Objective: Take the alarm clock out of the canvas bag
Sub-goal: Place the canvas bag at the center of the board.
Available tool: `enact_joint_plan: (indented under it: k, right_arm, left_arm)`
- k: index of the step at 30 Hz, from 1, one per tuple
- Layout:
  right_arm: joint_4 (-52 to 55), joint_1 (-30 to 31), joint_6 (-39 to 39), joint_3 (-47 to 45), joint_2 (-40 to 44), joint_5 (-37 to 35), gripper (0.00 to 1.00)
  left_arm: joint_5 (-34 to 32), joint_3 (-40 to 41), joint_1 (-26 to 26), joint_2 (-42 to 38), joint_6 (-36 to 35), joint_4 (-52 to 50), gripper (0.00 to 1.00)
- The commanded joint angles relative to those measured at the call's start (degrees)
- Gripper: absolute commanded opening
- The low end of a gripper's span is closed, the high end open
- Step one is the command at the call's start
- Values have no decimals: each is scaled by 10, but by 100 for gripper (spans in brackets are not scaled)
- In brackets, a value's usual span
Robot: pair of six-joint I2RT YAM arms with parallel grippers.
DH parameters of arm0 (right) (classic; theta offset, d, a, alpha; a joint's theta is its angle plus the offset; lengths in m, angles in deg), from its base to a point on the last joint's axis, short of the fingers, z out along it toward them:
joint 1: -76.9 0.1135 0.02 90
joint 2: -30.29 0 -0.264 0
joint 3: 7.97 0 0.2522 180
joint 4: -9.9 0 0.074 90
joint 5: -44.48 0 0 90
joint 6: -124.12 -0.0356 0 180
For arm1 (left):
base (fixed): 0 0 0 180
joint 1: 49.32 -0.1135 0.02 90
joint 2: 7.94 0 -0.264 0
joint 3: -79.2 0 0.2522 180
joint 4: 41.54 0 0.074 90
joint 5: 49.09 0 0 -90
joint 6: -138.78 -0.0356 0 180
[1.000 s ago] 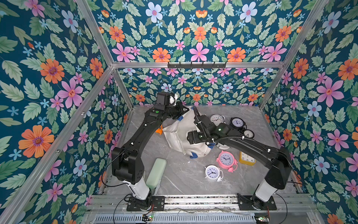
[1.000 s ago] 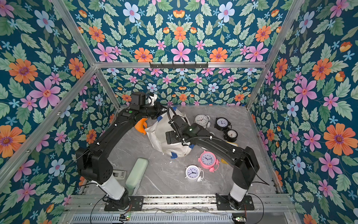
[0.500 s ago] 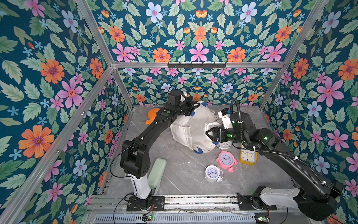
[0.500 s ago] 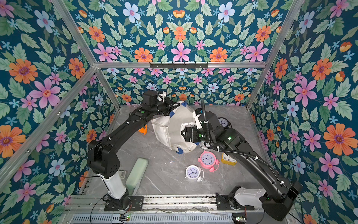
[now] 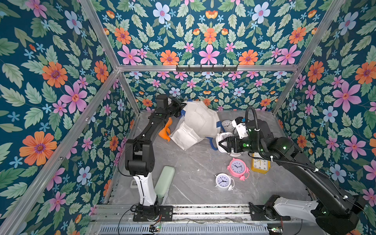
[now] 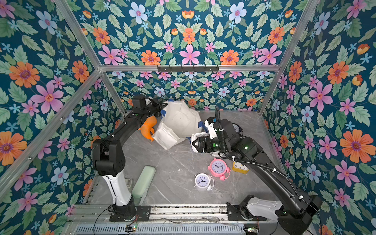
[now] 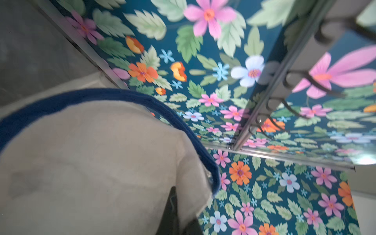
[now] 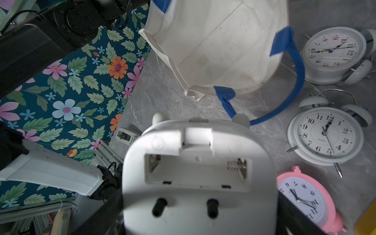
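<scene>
Top views, both: my left jaws are clamped shut on the upper corner of the canvas bag (image 5: 199, 122), tipped over at the back of the table (image 5: 193, 160), orange plush toy (image 5: 165, 132) just beside its left flank. My right jaws grip the white alarm clock (image 5: 222, 136) outside the bag, near its blue strap (image 8: 300, 75). Right wrist view shows the clock's back, battery bay open. Pink clock (image 5: 237, 167) and yellow clock (image 5: 260, 165) lie further right.

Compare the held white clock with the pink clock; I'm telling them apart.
The white clock is gripped by the right pincer; the pink clock lies free on the table. The white clock shows its back, battery bay empty; the pink clock shows its dial. Both are outside the canvas bag.
</scene>
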Motion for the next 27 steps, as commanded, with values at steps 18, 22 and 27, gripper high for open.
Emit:
enact_joint_plan:
  k: [18, 22, 27]
  right_arm:
    - [-88, -89, -33, -114, -73, 62, 68]
    - [-107, -81, -34, -120, -121, 23, 68]
    - [-107, -43, -22, -96, -186, -55, 68]
  left_arm:
    - [10, -57, -85, 19, -202, -202, 41]
    - [0, -99, -86, 8, -273, -271, 57]
    - [-59, -117, -86, -38, -356, -339, 74]
